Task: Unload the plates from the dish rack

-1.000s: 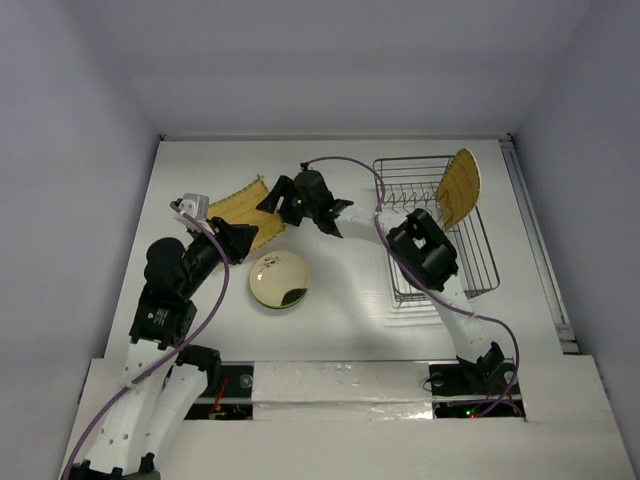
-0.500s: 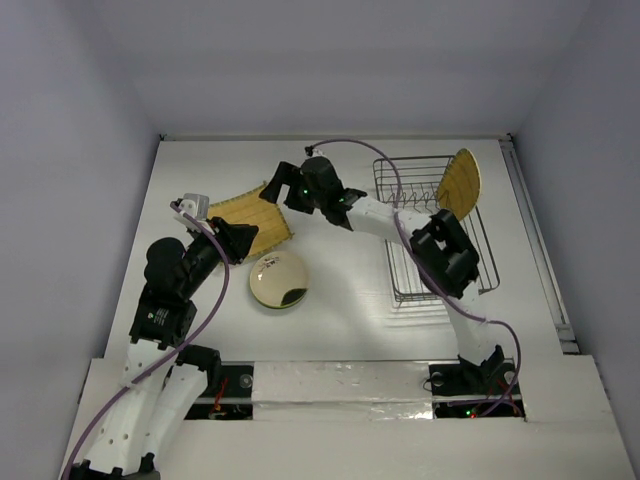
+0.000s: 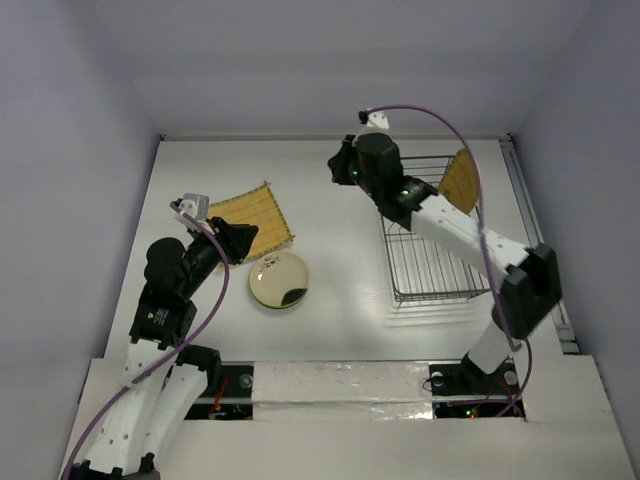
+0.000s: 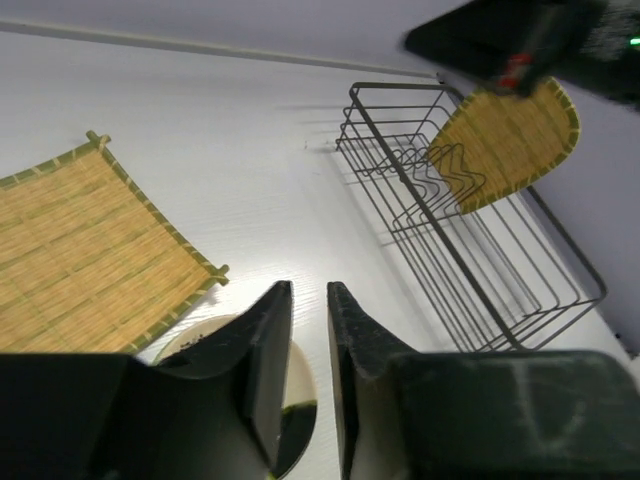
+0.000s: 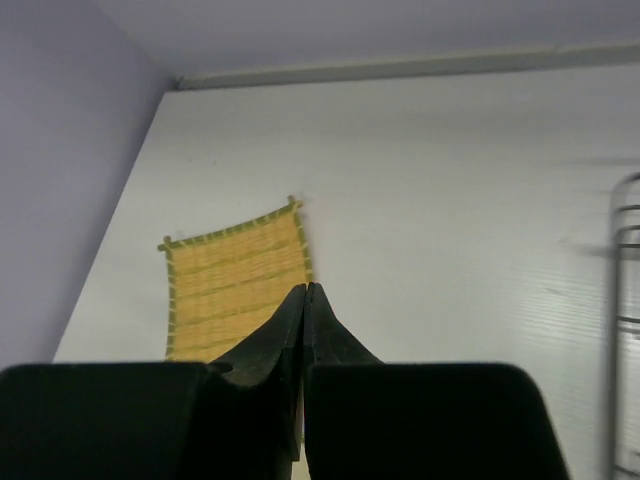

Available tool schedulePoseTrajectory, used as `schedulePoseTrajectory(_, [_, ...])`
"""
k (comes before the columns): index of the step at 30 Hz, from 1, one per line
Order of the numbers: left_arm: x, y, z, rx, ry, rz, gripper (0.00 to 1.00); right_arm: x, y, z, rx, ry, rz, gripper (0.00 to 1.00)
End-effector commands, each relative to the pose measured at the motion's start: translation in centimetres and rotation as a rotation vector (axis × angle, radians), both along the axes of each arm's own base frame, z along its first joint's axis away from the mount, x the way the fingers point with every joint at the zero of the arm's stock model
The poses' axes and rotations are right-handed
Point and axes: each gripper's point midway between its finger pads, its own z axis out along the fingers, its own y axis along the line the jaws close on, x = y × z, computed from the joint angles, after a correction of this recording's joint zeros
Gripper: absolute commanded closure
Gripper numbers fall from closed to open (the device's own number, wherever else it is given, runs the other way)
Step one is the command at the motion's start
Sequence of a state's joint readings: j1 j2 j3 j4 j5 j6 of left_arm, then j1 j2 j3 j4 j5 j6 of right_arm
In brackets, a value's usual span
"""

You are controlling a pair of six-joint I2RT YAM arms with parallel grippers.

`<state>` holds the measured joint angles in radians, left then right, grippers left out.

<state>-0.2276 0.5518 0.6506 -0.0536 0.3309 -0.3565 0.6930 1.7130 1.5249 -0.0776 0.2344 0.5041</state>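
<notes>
Reaching with my right jaws pressed together and empty, I risk toppling the yellow plate (image 3: 460, 180) leaning in the dish rack (image 3: 432, 272)

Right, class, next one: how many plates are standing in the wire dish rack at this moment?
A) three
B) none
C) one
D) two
C: only one yellow plate leans in the far right corner of the dish rack, while the square yellow plate and the cream plate lie flat on the table.
</notes>
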Motion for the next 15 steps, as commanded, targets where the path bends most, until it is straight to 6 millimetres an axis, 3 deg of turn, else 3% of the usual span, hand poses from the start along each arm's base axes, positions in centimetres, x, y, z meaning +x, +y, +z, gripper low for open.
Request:
schedulePoseTrajectory(1, [-0.2, 0.0, 2.8, -0.010, -0.085, -0.005, 0.83, -1.7, -9.4, 4.6, -0.167, -0.134, -0.216, 1.00])
schedulePoseTrajectory(6, [-0.2, 0.0, 2.8, -0.012, -0.082, -0.003, 0.99, -4.7, -21.2, 3.4, -0.294, -0.068, -0.471, 0.98])
schedulePoseTrajectory(7, [-0.2, 0.0, 2.8, -0.011, -0.083, -0.003, 1.00, -5.9, -23.4, 4.0, -0.291, -0.072, -0.520, 0.96])
schedulePoseTrajectory(9, [-0.1, 0.0, 2.7, -0.012, -0.080, 0.000, 1.00, -6.7, -27.5, 2.5, -0.318, -0.037, -0.631, 0.91])
schedulePoseTrajectory(10, [-0.1, 0.1, 2.7, -0.012, -0.079, 0.001, 1.00, -7.0, -28.7, 2.3, -0.320, -0.032, -0.662, 0.85])
schedulePoseTrajectory(11, [-0.1, 0.0, 2.7, -0.012, -0.079, 0.000, 1.00, -7.6, -29.8, 2.5, -0.310, -0.040, -0.687, 0.68])
schedulePoseTrajectory(14, [-0.1, 0.0, 2.6, -0.011, -0.076, -0.002, 1.00, -8.1, -32.8, 1.4, -0.326, -0.014, -0.765, 0.33])
schedulePoseTrajectory(15, [0.0, 0.0, 2.6, -0.011, -0.074, -0.002, 1.00, -8.1, -32.7, 1.3, -0.329, -0.011, -0.761, 0.31])
